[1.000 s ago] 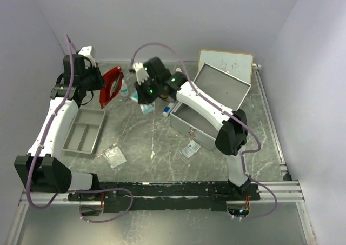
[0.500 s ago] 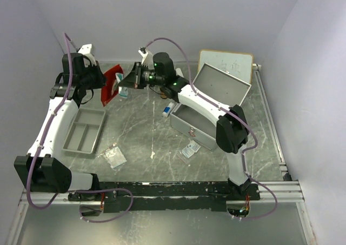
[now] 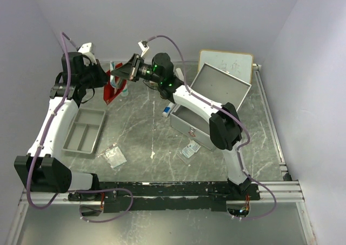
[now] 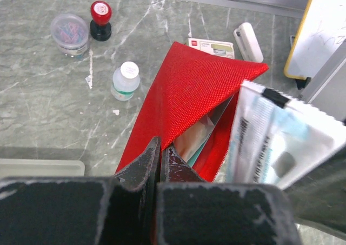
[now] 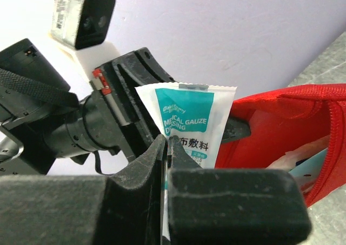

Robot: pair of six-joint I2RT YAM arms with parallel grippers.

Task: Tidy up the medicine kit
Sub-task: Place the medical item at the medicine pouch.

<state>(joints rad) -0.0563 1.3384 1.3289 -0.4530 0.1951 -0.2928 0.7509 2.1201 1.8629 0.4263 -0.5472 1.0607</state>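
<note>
The medicine kit [image 3: 201, 121], a silver case, stands right of centre with its lid [image 3: 223, 86] swung open. At the back left, my left gripper [image 4: 160, 147] is shut on the edge of a red pouch [image 4: 186, 91] and holds it up off the table with its mouth gaping. Something pale shows inside it. My right gripper [image 5: 168, 143] is shut on a white and teal gauze dressing packet [image 5: 190, 115]. The packet [image 4: 278, 142] hangs right beside the pouch's [image 3: 112, 87] open mouth, and my right gripper [image 3: 125, 72] nearly meets the left one.
A grey divided tray [image 3: 84, 130] lies at the left. Loose sachets [image 3: 114, 156] [image 3: 190, 149] sit near the front. Behind the pouch are a small bottle [image 4: 125, 81], a red-topped stamp [image 4: 100, 19], a clear tub [image 4: 69, 33], a card box [image 4: 212, 46] and a whiteboard [image 3: 226, 61].
My right arm has swung left and up from over the table's middle, carrying the gauze packet to the pouch's mouth. The left gripper has kept its hold, shifting the pouch only slightly.
</note>
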